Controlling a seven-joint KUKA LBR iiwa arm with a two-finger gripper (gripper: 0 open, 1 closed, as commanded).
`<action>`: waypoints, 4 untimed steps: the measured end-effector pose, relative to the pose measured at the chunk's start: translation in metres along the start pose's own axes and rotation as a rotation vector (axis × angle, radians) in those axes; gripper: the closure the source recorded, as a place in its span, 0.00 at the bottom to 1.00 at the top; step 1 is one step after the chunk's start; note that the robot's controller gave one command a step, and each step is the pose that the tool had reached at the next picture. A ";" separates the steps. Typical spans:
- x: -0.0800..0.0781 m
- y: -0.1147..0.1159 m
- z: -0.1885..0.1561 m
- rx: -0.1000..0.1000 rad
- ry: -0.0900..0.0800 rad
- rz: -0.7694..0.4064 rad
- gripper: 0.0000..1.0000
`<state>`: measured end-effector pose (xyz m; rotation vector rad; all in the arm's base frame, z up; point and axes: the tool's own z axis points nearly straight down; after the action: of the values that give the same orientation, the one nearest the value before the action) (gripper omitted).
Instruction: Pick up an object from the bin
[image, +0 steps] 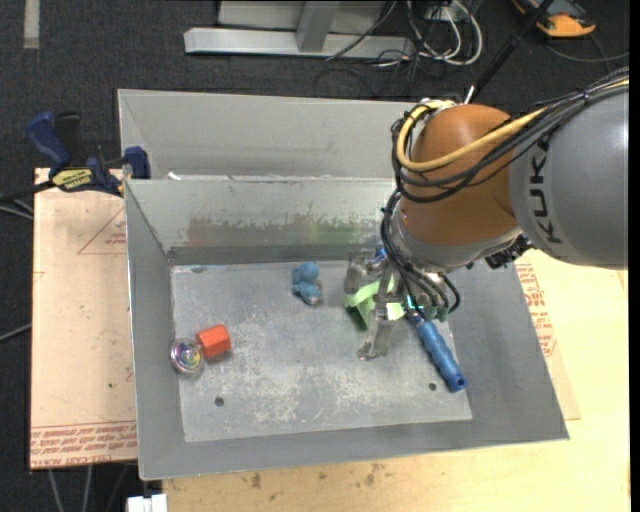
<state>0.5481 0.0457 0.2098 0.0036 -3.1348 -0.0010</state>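
I see the tool (368, 308) with its metal fingers spread astride an angular bright green scrap (360, 297), right of the middle of the scuffed grey metal bin (300, 395); a smooth blue rod (440, 355) lies just beside.

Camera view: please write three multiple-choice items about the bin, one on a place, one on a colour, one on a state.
1. Where does the orange block lie?
A. At the lower left of the bin floor, beside a clear round thing.
B. In the rear right corner.
C. On the rim.

2. What colour is the long stick beside the end effector?
A. Red.
B. Blue.
C. Yellow.

3. How is the pale blue lump?
A. Lifted above the bin.
B. Lying free on the floor.
C. Under the block.

Key:
1 A, it sits next to the round thing.
2 B, its whole length is blue.
3 B, bare floor surrounds it.
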 end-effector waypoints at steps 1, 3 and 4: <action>-0.027 -0.062 0.061 0.000 -0.007 0.173 0.00; -0.038 -0.163 0.115 0.003 -0.008 -0.088 0.00; -0.040 -0.159 0.114 -0.001 -0.012 -0.093 1.00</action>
<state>0.5873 -0.1131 0.0956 0.1497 -3.1429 -0.0024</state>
